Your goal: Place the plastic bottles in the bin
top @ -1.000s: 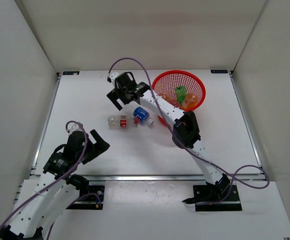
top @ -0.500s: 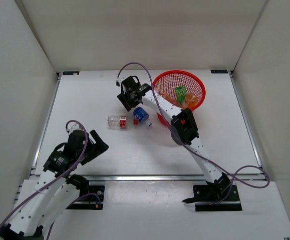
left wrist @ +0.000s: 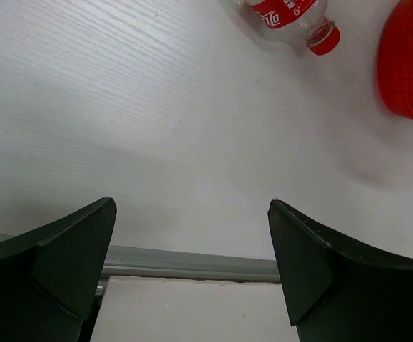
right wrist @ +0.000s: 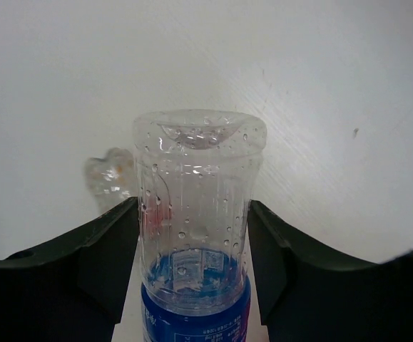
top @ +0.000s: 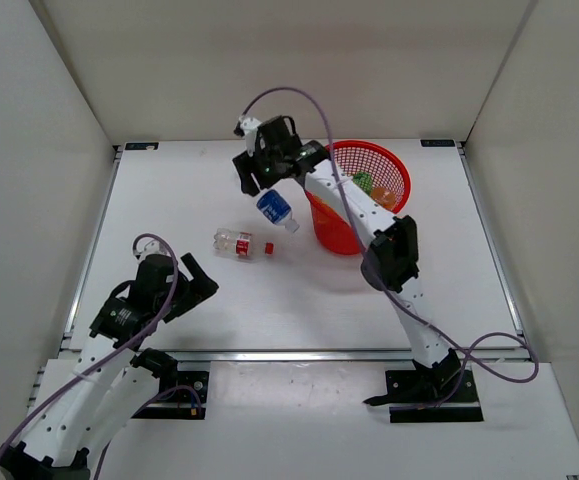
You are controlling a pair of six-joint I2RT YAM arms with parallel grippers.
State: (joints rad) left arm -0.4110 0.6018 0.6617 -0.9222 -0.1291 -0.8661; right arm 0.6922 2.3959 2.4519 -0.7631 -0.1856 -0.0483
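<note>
My right gripper [top: 266, 190] [right wrist: 192, 239] is shut on the clear blue-labelled bottle [top: 274, 208] [right wrist: 194, 214] and holds it in the air just left of the red mesh bin [top: 337, 232]. Its fingers [right wrist: 99, 249] press both sides of the clear body. A clear red-labelled bottle [top: 240, 243] [left wrist: 289, 13] lies on its side on the table below and to the left. Inside the bin a green bottle [top: 362, 181] and an orange bottle [top: 381, 198] show past the right arm. My left gripper [top: 195, 284] [left wrist: 192, 208] hangs open and empty near the table's front edge.
White walls enclose the table on three sides. A metal rail [left wrist: 192, 262] runs along the front edge under my left gripper. The bin's red wall [left wrist: 411, 64] shows at the far right of the left wrist view. The right arm stretches across the bin's left side.
My right gripper came down on the blue-labelled bottle, shut on it and lifted it off the table toward the back. The red-labelled bottle stayed where it lay. The left arm barely moved.
</note>
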